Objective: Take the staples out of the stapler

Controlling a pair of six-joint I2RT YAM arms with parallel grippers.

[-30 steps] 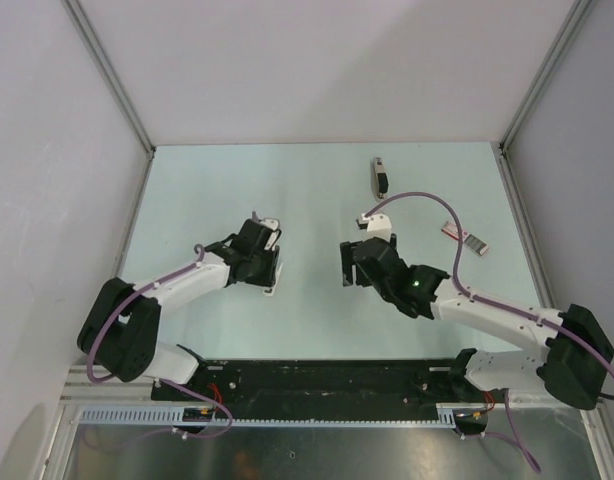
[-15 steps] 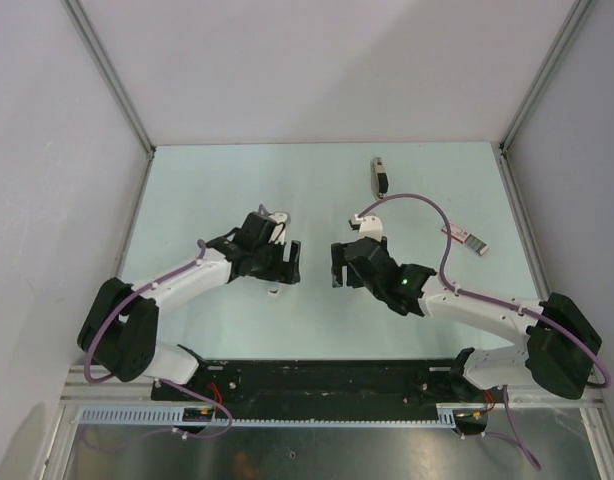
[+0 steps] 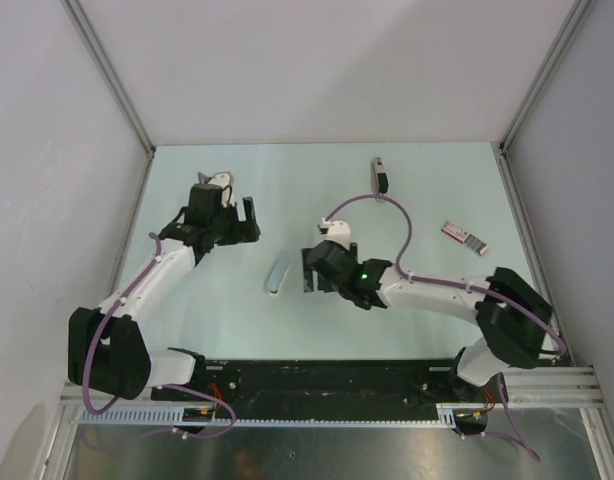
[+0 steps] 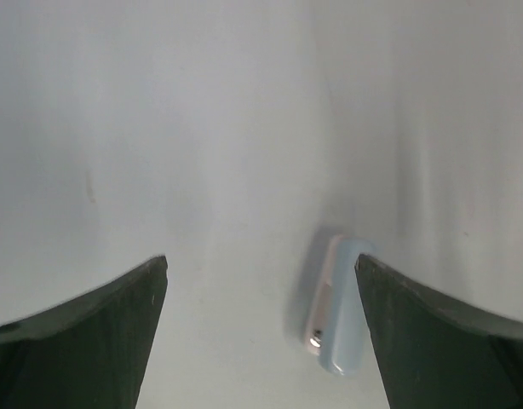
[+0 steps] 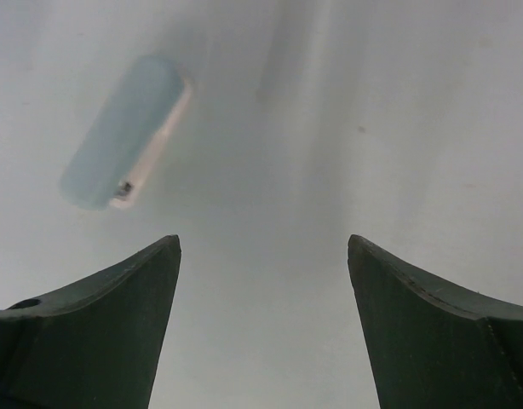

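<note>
A slim black and silver bar lies alone at the back of the table, far from both grippers. I see no staples. The stapler, a light-blue and white bar (image 3: 277, 273) with a small metal rivet, lies flat on the table between the arms. My left gripper (image 3: 250, 220) is open and empty, up and to the left of that bar; in the left wrist view the bar (image 4: 338, 315) lies beside the right finger. My right gripper (image 3: 309, 270) is open and empty just right of it; in the right wrist view the bar (image 5: 125, 132) is ahead and to the left.
A flat red-and-white box (image 3: 463, 237) lies at the right side of the table. Grey walls and metal frame posts (image 3: 107, 75) close in the table on three sides.
My left gripper opened, let go of the light-blue bar and drew back to the upper left. The bar now lies on the table. My right gripper moved left towards it.
</note>
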